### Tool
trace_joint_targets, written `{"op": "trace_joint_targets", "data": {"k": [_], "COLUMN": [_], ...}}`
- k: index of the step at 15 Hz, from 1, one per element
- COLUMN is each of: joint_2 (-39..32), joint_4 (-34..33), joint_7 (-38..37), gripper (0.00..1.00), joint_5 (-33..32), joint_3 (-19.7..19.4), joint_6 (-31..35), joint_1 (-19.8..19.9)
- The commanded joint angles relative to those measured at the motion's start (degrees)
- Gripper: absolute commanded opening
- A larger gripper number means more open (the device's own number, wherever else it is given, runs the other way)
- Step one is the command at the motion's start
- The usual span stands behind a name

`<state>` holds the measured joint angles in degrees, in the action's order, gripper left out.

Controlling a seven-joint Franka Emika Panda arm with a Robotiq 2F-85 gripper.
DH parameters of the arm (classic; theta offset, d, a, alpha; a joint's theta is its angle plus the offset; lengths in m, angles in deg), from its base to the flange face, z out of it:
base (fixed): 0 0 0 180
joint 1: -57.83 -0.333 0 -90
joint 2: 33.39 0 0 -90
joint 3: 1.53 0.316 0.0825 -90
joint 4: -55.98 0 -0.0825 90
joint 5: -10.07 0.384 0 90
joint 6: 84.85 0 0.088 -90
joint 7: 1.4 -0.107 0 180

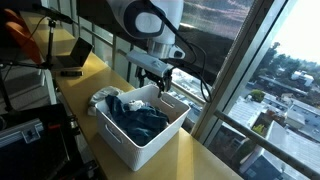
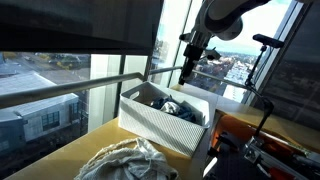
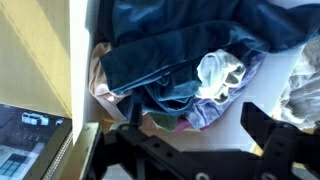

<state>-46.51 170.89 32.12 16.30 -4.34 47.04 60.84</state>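
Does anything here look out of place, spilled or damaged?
Slightly. A pale cloth lies bunched on the counter, outside the bin, while the other clothes are heaped unfolded inside it. Nothing looks damaged or spilled.

An exterior view looks down along the counter (image 1: 90,72) from fairly near, window (image 1: 250,70) on its right, bin (image 1: 140,145) central. An exterior view sits above the bin's rim, facing the window (image 2: 90,70), bin (image 2: 160,125) mid-frame. The wrist view looks straight down into the bin, very close. All 3 share the bin.
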Motion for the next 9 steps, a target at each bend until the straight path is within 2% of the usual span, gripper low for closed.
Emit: {"op": "trace_joint_targets", "data": {"k": [1, 5, 9], "joint_2": [-11.8, -22.3, -26.7], "joint_4": [-8.2, -13.0, -11.9], "joint_7": [-0.3, -2.4, -5.4], "gripper": [1.0, 1.0, 1.0], "joint_5": [-0.4, -2.6, -3.3], "joint_3": [1.7, 1.8, 3.0], "joint_6": [2.4, 3.7, 2.0], "joint_1": [1.9, 3.3, 3.9]}}
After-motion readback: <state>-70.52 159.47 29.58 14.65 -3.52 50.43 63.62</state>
